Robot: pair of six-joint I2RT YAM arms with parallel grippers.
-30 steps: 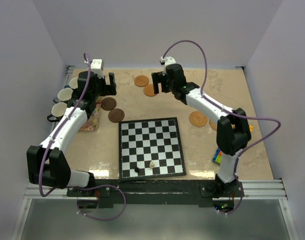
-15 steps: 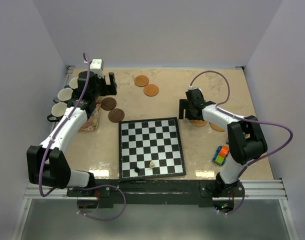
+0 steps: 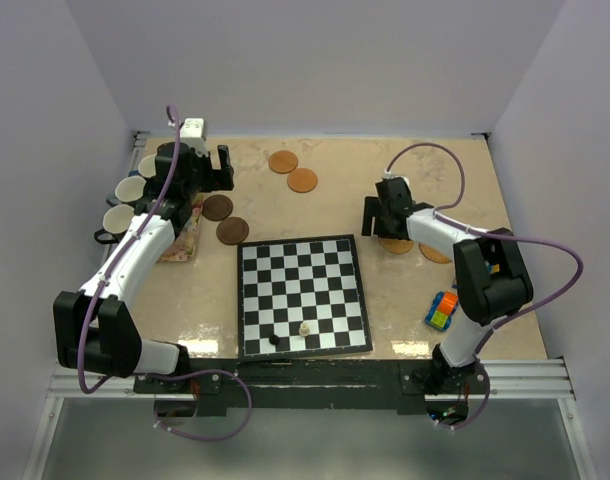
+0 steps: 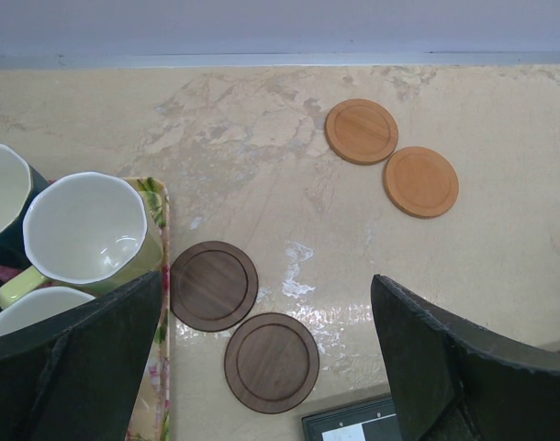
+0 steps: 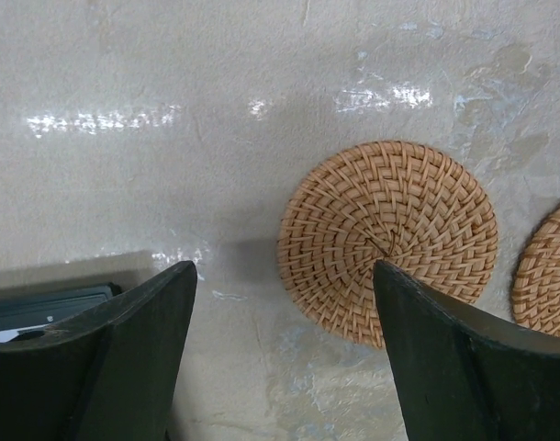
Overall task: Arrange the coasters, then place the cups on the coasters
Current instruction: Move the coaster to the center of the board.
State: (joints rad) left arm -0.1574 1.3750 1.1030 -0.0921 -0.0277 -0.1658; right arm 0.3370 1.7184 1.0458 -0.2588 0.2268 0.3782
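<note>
Two tan wooden coasters [image 3: 283, 161] [image 3: 303, 180] lie at the back middle, and two dark brown coasters [image 3: 218, 207] [image 3: 232, 230] lie left of the chessboard. Two woven coasters [image 3: 396, 244] [image 3: 435, 253] lie at the right. Several cups [image 3: 130, 190] stand at the far left; the pale green cup [image 4: 87, 230] sits on the mat's edge. My left gripper [image 3: 225, 165] hangs open high above the dark coasters [image 4: 272, 362]. My right gripper [image 5: 282, 266] is open and low, its right finger over the near edge of a woven coaster [image 5: 387, 239], nothing between the fingers.
A black-and-white chessboard [image 3: 303, 295] with two pieces [image 3: 275, 340] [image 3: 304, 328] fills the near middle. A coloured toy car lies at the right. A floral mat [image 3: 180, 240] lies under the left arm. Walls close in the left, back and right.
My right arm swung from the back middle by the tan coasters across to the right and down over the woven coasters. The left arm has stayed put.
</note>
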